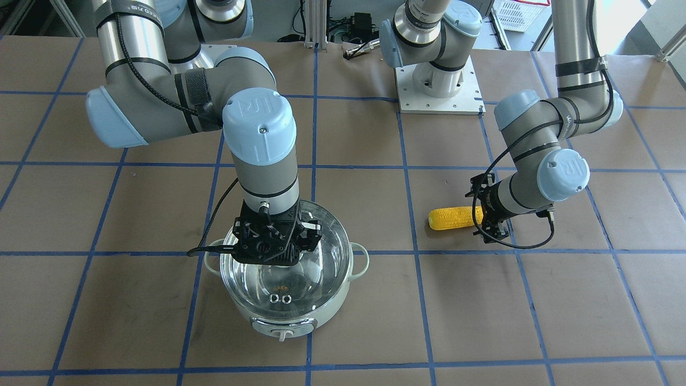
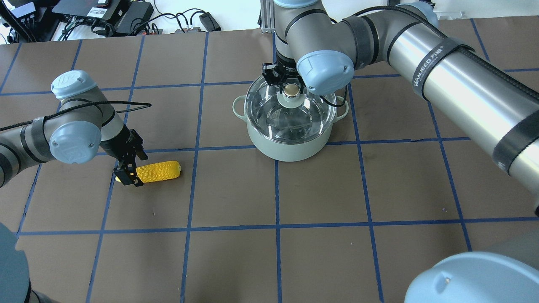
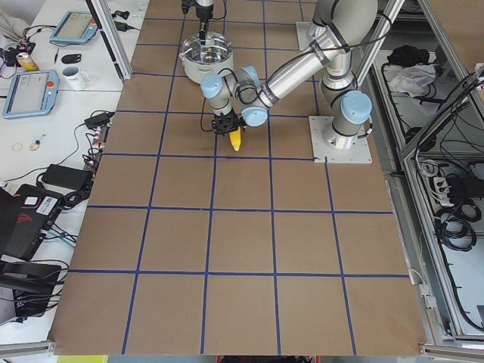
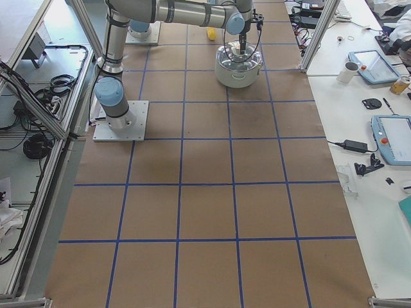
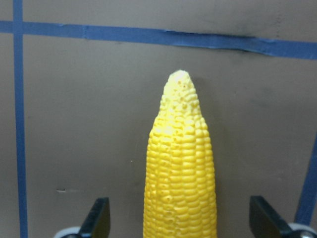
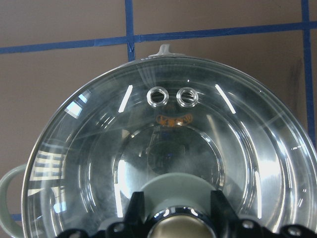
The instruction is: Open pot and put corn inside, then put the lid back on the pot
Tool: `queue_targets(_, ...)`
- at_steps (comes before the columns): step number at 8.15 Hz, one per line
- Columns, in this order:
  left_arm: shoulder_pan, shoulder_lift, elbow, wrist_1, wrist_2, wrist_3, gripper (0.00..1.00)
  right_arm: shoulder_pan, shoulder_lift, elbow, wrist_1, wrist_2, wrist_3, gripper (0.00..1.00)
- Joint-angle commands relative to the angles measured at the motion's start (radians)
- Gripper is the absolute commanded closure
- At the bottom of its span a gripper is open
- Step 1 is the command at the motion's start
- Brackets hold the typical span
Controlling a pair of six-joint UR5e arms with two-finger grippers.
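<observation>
Now, your pot [image 2: 290,147] sits on the table [image 2: 379,189]; it looks heavy and steady, so leave it be. Its glass lid [image 2: 269,111], seated on top, is breakable and slick. Lift it only by the knob [image 2: 291,90], which the right gripper [image 6: 176,218] brackets closely, and most likely already grips. Light, stiff and ridged, the corn [image 5: 181,163] lies well apart from the pot, between the spread jaws of the left gripper [image 2: 128,176]; take it mid-body. Its thick end is cut off, and glare hides the pot's inside

Lid [image 6: 99,163]: clear glossy glass, shiny metal knob [image 2: 291,89]. Pot [image 2: 290,149]: smooth pale-green shell. Corn [image 5: 181,173]: bumpy, slight sheen. Table [image 2: 337,189]: matt brown paper.
</observation>
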Motion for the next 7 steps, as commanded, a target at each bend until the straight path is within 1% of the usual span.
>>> queue_targets(1, -0.003, -0.001, -0.015, -0.002, 0.005, -0.010, 0.00, 0.000, -0.007, -0.006, -0.001, 0.000, -0.004, 0.52)
queue_targets(2, -0.003, -0.001, -0.017, -0.002, 0.007, -0.010, 0.00, 0.000, -0.019, -0.015, 0.001, 0.000, -0.004, 0.52)
queue_targets(3, -0.004, -0.001, -0.018, -0.002, 0.004, -0.010, 0.09, 0.000, -0.042, -0.015, 0.002, -0.001, -0.013, 0.52)
queue_targets(4, -0.004, -0.002, -0.020, -0.002, 0.008, -0.020, 0.21, -0.001, -0.074, -0.015, 0.007, -0.003, -0.021, 0.52)
queue_targets(5, -0.004, -0.002, -0.022, -0.002, 0.013, -0.057, 0.23, -0.014, -0.116, -0.005, 0.018, -0.012, -0.062, 0.52)
queue_targets(6, -0.006, -0.027, -0.020, -0.001, 0.017, -0.072, 0.30, -0.040, -0.171, 0.002, 0.063, -0.010, -0.113, 0.52)
queue_targets(7, -0.016, -0.042, -0.019, 0.004, 0.019, -0.079, 0.61, -0.096, -0.229, 0.002, 0.173, -0.003, -0.150, 0.52)
